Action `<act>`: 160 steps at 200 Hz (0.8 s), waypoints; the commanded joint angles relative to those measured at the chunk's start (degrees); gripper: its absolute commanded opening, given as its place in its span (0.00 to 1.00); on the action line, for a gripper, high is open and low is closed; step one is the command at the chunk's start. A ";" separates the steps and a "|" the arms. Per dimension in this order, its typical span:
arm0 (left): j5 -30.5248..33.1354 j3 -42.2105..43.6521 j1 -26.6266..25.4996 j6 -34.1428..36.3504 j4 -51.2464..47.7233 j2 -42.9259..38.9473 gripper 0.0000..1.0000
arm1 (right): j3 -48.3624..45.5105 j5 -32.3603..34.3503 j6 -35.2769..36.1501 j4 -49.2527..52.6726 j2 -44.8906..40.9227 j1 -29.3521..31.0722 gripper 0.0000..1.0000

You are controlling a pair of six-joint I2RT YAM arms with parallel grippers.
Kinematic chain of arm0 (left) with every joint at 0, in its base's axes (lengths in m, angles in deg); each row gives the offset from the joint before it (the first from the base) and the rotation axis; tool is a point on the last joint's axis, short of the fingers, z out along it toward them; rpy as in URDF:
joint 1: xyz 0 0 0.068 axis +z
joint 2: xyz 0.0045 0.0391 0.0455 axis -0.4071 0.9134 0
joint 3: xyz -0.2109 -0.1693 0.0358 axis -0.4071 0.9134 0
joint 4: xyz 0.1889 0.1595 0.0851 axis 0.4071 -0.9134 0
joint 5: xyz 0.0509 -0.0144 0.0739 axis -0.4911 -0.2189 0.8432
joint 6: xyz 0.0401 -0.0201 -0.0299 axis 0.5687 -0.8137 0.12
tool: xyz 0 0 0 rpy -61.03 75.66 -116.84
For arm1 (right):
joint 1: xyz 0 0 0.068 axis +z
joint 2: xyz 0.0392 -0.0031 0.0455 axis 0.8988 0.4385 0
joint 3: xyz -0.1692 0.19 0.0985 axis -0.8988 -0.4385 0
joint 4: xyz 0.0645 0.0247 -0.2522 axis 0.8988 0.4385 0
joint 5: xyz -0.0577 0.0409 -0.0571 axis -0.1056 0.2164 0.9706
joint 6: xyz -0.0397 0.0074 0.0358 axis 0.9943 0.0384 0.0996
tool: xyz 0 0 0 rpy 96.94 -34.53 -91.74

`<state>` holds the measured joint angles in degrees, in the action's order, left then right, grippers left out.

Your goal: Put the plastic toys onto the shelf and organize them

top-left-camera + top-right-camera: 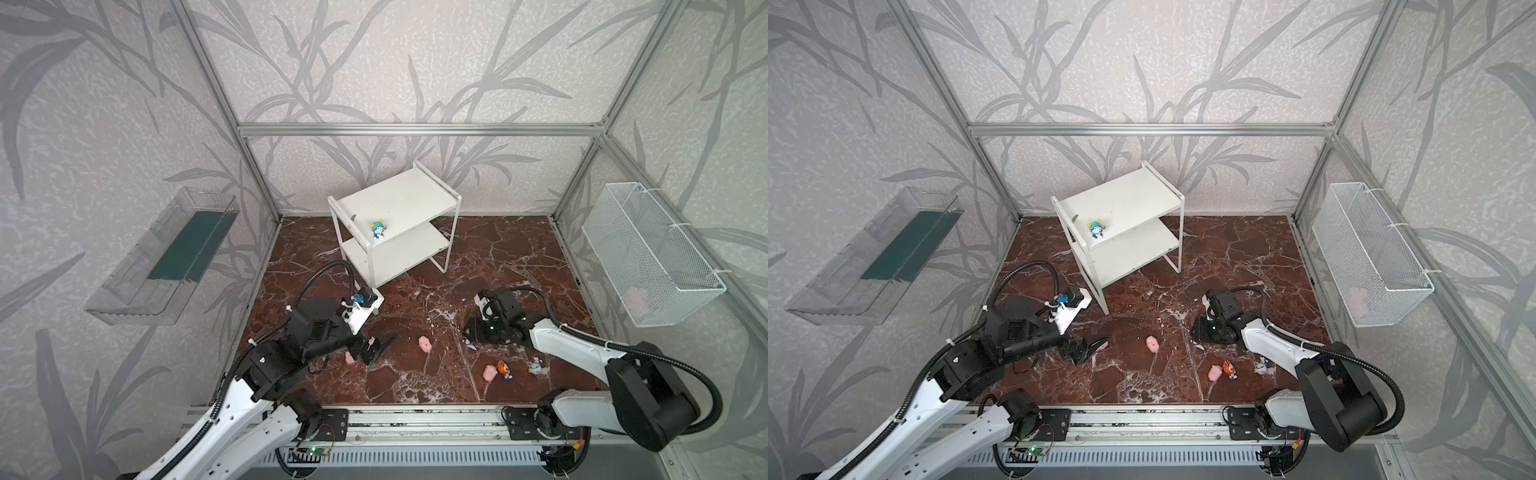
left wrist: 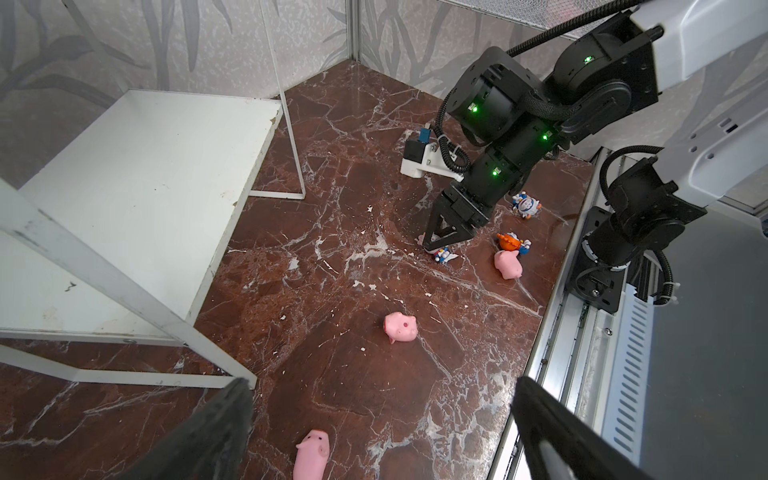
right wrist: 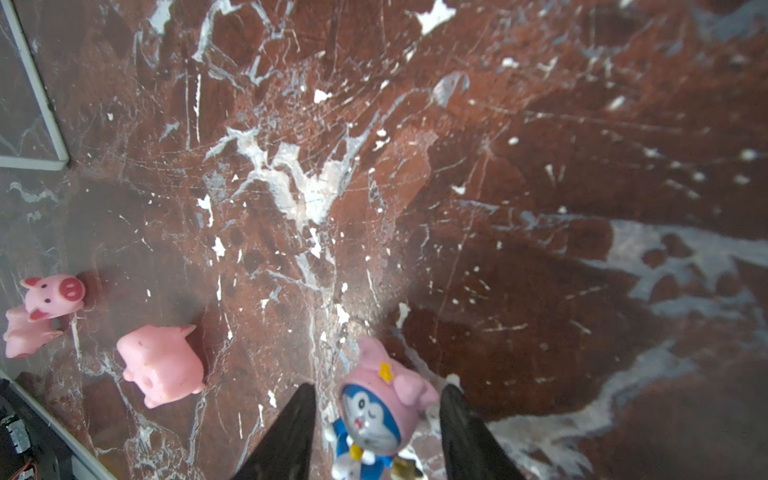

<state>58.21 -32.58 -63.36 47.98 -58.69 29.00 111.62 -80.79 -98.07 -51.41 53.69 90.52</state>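
Right gripper (image 3: 379, 387): jaws apart, straddling the pink-hat figurine (image 3: 376, 415) on the counter (image 3: 498, 166), well apart from the shelf (image 1: 395, 199). I judge it light, hard and slick, so I'd pinch the round head squarely. Left gripper (image 2: 382, 382): jaws wide, empty.

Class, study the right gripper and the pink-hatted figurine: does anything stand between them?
Nothing visible does. The pink-hatted figurine sits on the marble floor inside the right gripper, whose jaws flank it, with a sliver of floor showing on one side.
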 commanded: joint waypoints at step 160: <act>0.60 0.71 -0.18 1.24 0.45 -1.19 0.99 | 1.57 -0.64 1.57 -0.06 1.43 0.17 0.31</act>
<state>58.21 -32.47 -63.36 47.95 -58.69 28.28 111.36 -81.10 -97.91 -51.80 55.07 90.52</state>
